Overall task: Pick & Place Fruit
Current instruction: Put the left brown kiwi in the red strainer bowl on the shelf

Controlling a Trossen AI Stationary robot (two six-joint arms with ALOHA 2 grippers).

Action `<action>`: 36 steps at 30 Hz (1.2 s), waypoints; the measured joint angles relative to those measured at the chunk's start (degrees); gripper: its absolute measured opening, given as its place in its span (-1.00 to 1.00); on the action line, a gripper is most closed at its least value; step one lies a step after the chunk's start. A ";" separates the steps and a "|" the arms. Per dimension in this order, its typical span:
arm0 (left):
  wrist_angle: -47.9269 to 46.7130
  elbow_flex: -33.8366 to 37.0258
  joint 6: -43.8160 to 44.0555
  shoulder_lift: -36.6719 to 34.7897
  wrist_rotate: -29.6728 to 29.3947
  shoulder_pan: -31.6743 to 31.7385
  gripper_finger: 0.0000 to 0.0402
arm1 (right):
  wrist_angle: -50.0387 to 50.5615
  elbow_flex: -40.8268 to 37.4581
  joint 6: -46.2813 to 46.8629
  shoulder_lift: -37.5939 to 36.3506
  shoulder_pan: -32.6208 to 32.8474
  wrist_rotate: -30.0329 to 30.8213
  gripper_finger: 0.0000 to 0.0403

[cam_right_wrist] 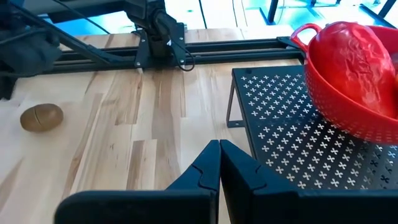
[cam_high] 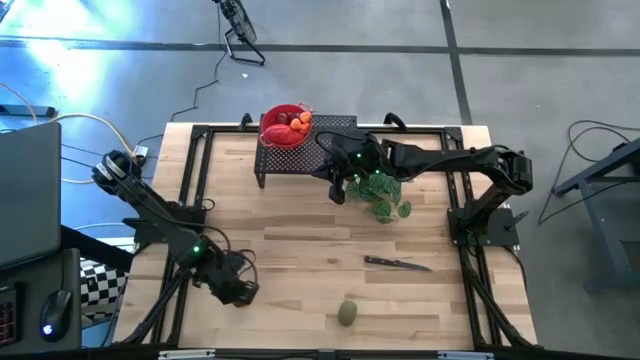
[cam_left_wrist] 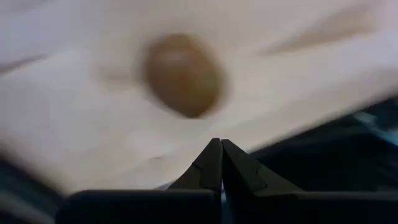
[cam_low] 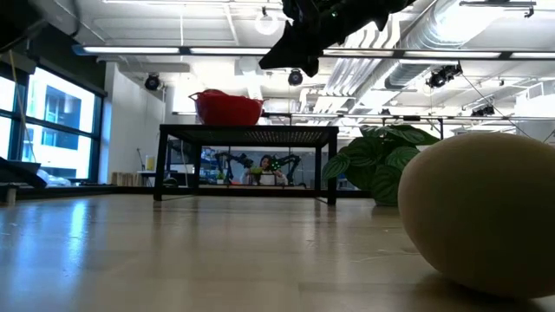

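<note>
An olive-green oval fruit [cam_high: 347,313] lies on the wooden table near its front edge; a different, brown fruit shows blurred in the left wrist view [cam_left_wrist: 183,74] and small in the right wrist view [cam_right_wrist: 41,117]. A red colander [cam_high: 285,125] holding red and orange fruit stands on a black perforated stand [cam_high: 325,128] at the back. My left gripper [cam_high: 243,293] hangs shut above the table, left of the oval fruit, its fingertips [cam_left_wrist: 216,149] short of it. My right gripper [cam_high: 335,185] is shut in the air beside the stand, its fingers [cam_right_wrist: 219,152] touching nothing.
A black-handled knife [cam_high: 398,263] lies right of centre on the table. A green leafy plant [cam_high: 382,192] stands under my right arm, near the stand. Bare wood stretches between the oval fruit and the stand. In the low view the fruit [cam_low: 486,217] looms close to the camera.
</note>
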State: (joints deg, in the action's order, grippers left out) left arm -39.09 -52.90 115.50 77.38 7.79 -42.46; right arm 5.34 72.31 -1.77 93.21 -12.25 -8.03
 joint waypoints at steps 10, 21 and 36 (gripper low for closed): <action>-3.95 0.04 0.73 -0.02 2.18 0.07 -1.00 | 0.53 0.00 -1.67 0.00 0.00 -0.02 -0.99; -4.80 0.04 4.58 0.26 2.19 0.07 -0.71 | 0.88 0.00 -2.81 0.00 -0.12 -0.04 -0.99; -3.83 0.04 19.88 0.26 -0.15 0.07 0.79 | 2.94 0.00 -4.60 -0.01 -0.13 -0.04 -0.99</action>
State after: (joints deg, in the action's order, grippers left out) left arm -42.92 -52.86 135.38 77.65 7.64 -42.39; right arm 8.27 72.31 -6.37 93.19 -12.38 -8.07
